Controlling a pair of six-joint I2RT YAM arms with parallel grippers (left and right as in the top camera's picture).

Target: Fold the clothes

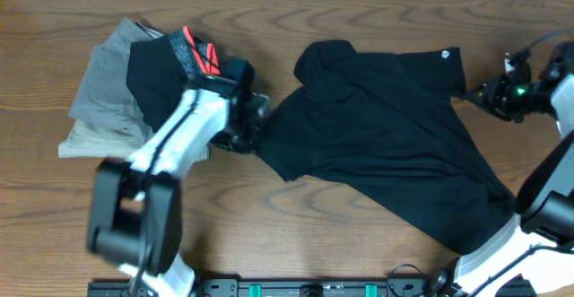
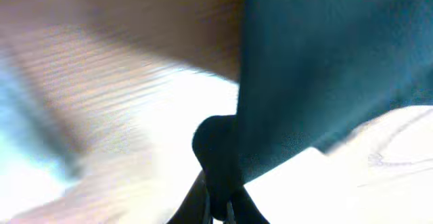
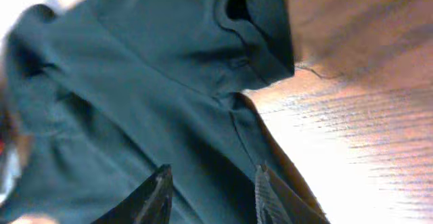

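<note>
Black T-shirt [image 1: 386,126] on table [image 1: 341,243], left jaws pinching its edge, right jaws parted near it, grey garments [image 1: 103,109] nearby

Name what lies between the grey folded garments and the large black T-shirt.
In the overhead view: the smaller black garment, overlapping the grey garments, then the left tool, shut on the edge of the black T-shirt.

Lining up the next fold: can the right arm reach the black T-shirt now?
Probably yes: the right gripper is open at the edge of the T-shirt, nothing between them.
</note>
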